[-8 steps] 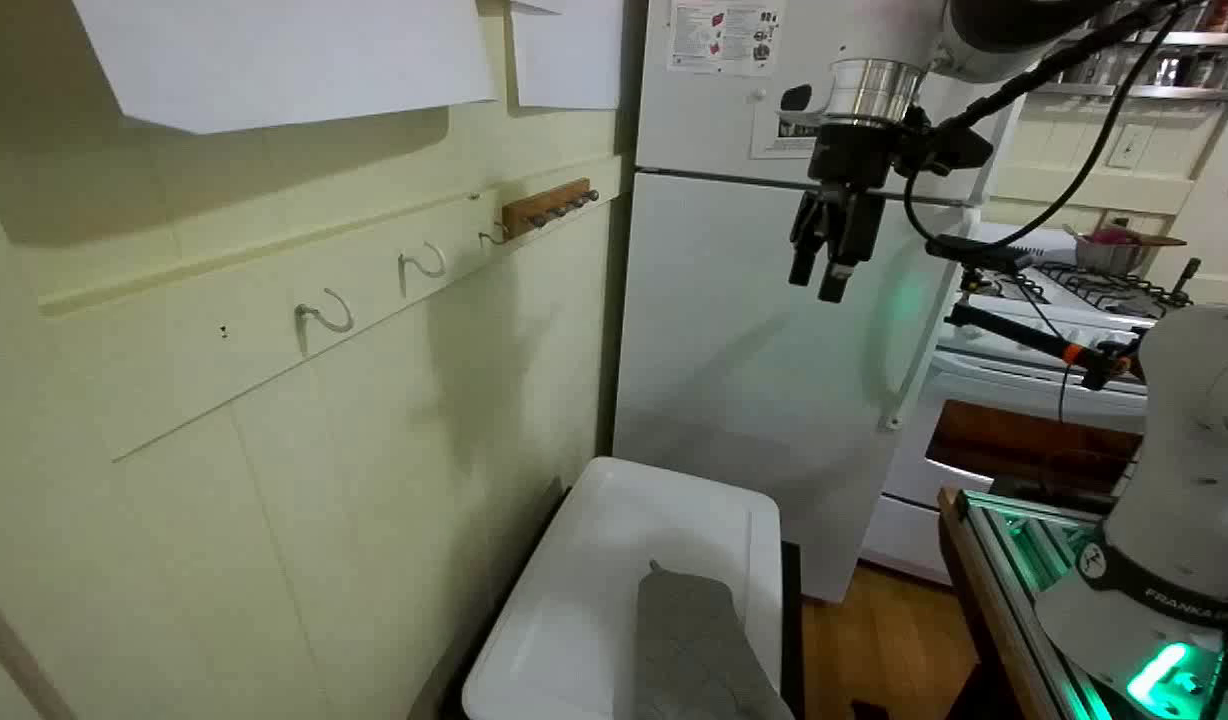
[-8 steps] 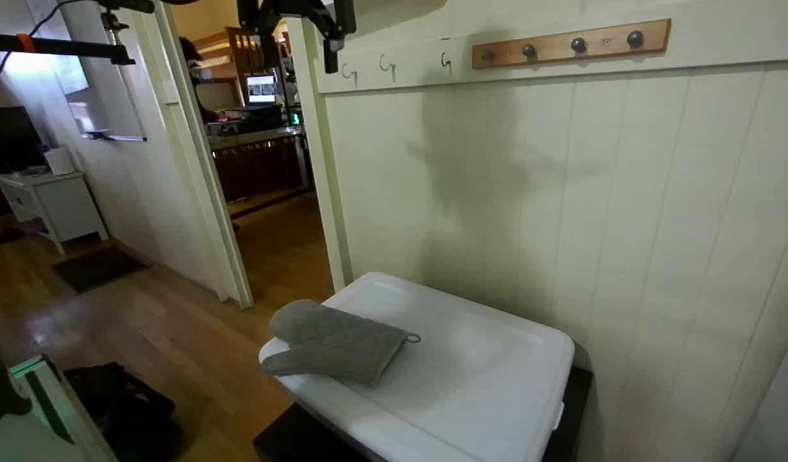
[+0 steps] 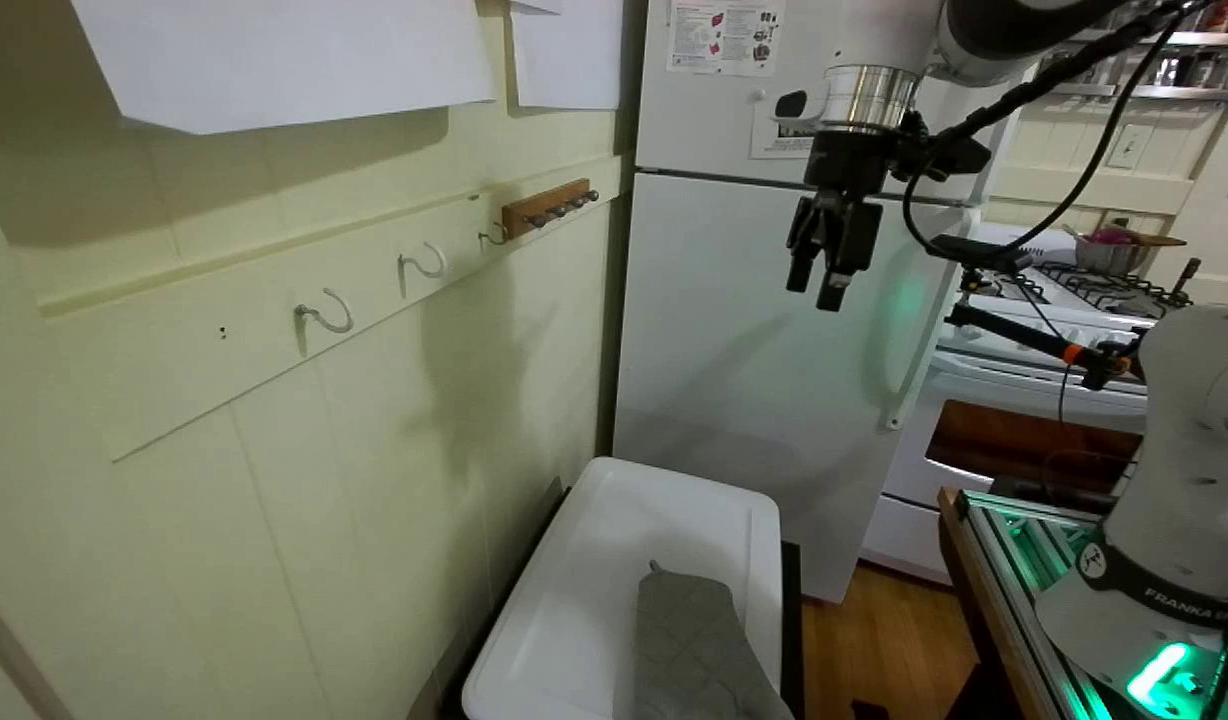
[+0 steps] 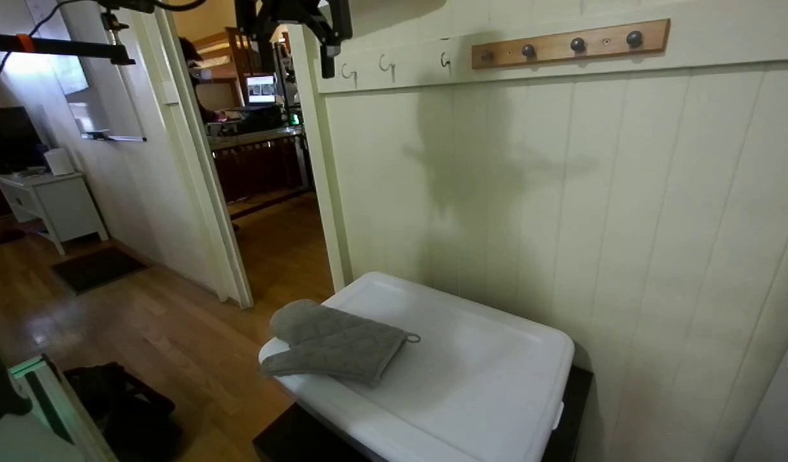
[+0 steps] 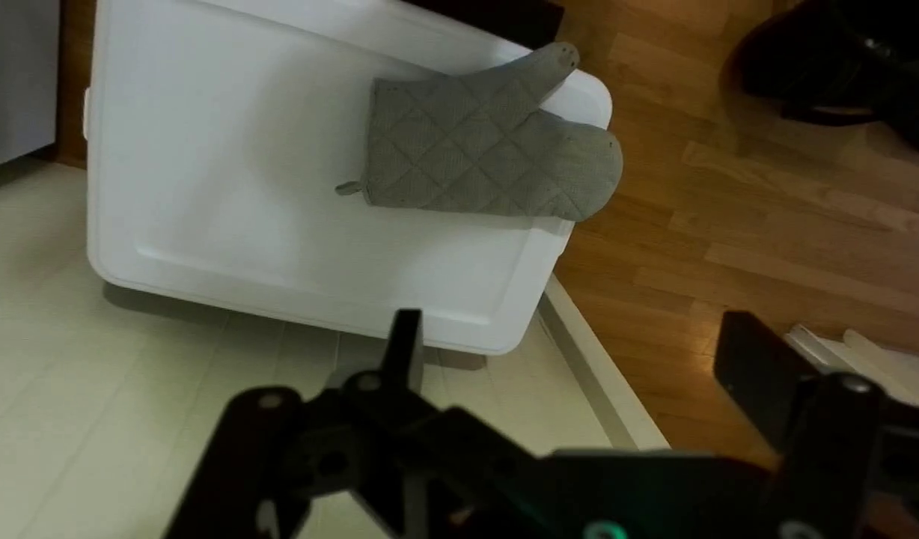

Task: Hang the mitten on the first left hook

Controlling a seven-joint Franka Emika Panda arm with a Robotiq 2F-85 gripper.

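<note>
Gray quilted mitten [image 5: 467, 150], lying flat on white lid [image 5: 205, 135], leftmost wall hook [image 3: 324, 321], curved

The panelled wall [image 4: 650, 212] is pale; the wooden floor [image 4: 188, 327] shines.

A home kitchen is indicated by a tall white two-door refrigerator [image 3: 734, 330] and a white gas stove [image 3: 1024, 388] with black grates [image 3: 1104, 288]; beyond a white-framed doorway [image 4: 330, 192], what may be a brown wooden bunk bed [image 4: 214, 46] is dimly seen.
</note>
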